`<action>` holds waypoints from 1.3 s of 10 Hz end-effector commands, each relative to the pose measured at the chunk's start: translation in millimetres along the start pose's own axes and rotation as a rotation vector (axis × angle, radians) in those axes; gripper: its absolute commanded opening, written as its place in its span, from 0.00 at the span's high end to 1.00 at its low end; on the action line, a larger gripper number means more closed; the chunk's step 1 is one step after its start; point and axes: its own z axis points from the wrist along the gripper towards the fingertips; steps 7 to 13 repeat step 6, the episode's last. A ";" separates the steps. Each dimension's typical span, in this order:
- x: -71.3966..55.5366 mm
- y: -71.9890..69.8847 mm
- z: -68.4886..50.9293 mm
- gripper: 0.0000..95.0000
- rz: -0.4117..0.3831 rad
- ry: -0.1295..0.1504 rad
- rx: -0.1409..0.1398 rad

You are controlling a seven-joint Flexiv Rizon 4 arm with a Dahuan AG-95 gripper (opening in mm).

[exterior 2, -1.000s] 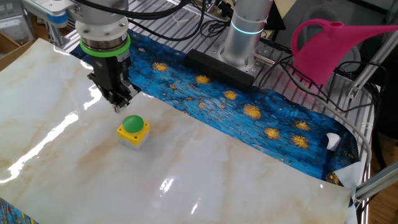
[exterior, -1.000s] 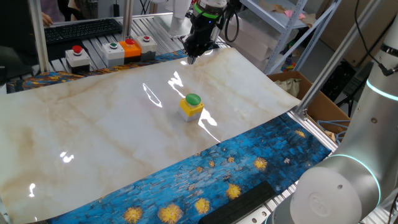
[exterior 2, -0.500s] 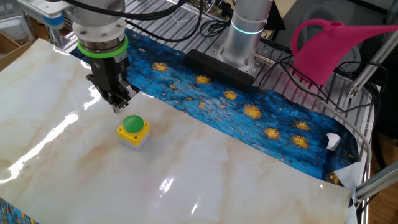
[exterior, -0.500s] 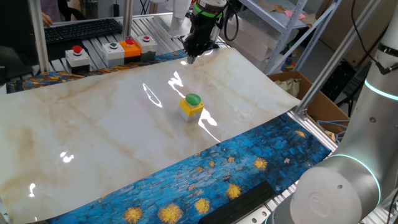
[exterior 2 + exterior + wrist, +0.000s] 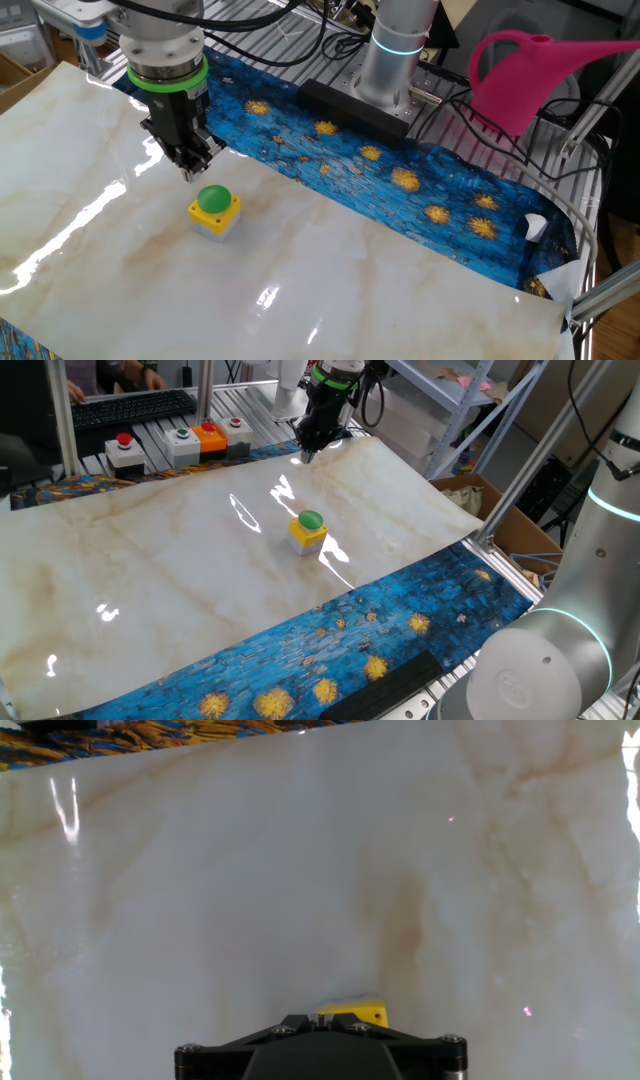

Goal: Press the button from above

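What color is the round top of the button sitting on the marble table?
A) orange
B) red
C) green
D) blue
C: the button has a green dome on a small yellow box, standing alone on the marble table, as both fixed views show.

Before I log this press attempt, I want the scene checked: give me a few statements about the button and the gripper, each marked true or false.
1. The green button sits on a yellow housing. True.
2. The gripper is pressing down on the button. False: it hangs above, not touching.
3. The gripper's fingers are shut. True.
4. The button stands on the blue patterned cloth. False: it stands on the marble-look sheet.
5. A pink watering can stands behind the table. True.
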 end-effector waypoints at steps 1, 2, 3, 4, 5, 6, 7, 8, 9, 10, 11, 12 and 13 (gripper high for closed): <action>0.0 0.7 0.2 1.00 -0.007 -0.009 -0.033; 0.0 0.7 0.2 1.00 -0.003 -0.015 -0.031; 0.1 0.7 0.1 1.00 0.004 -0.012 -0.038; 0.2 0.6 -0.1 1.00 0.011 -0.012 -0.049; 0.2 0.6 -0.1 1.00 0.015 -0.012 -0.060; 0.2 0.6 -0.2 1.00 0.013 -0.012 -0.067; 0.2 0.6 -0.2 1.00 0.013 -0.012 -0.067; 0.2 0.6 -0.2 1.00 0.013 -0.012 -0.067; 0.2 0.6 -0.2 1.00 0.013 -0.012 -0.067; 0.2 0.6 -0.2 1.00 0.013 -0.012 -0.067; 0.2 0.6 -0.2 1.00 0.013 -0.012 -0.067; 0.2 0.6 -0.2 1.00 0.013 -0.012 -0.067; 0.2 0.6 -0.2 1.00 0.013 -0.012 -0.067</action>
